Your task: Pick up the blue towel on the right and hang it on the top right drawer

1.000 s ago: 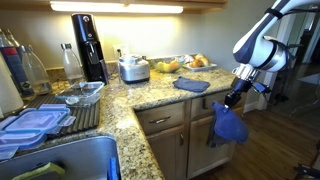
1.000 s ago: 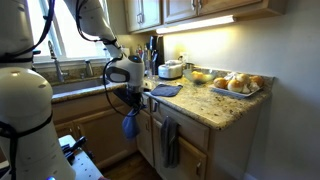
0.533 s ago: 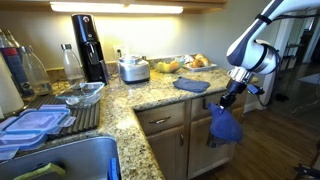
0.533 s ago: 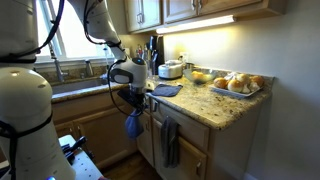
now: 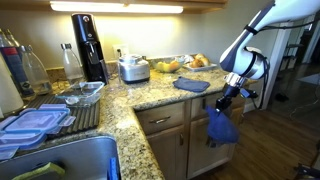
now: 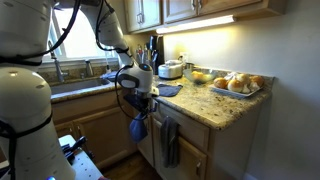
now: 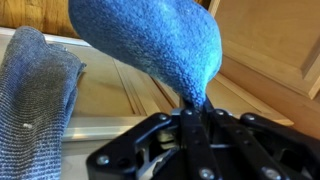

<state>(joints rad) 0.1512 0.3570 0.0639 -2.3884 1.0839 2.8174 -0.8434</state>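
Observation:
My gripper point(image 5: 224, 98) is shut on the blue towel point(image 5: 222, 126), which hangs limp below it in front of the cabinet fronts. It also shows in an exterior view point(image 6: 139, 127) and fills the top of the wrist view point(image 7: 150, 45), pinched between the fingers point(image 7: 192, 105). The top right drawer point(image 5: 205, 103) is a shallow honey-wood front just under the counter edge, right by the gripper. A darker grey-blue towel point(image 7: 38, 85) hangs at the left in the wrist view and on a cabinet front point(image 6: 169, 140).
Another blue towel lies folded flat on the granite counter point(image 5: 191, 85). A drawer with a dark handle point(image 5: 160, 121) is at the left. The counter holds a toaster point(image 5: 134, 68), fruit bowls point(image 5: 167, 65), a soda maker point(image 5: 88, 45) and a dish rack point(image 5: 60, 110).
The gripper with the blue towel has moved closer to the cabinet fronts and the counter edge. The towel stays gripped and hanging.

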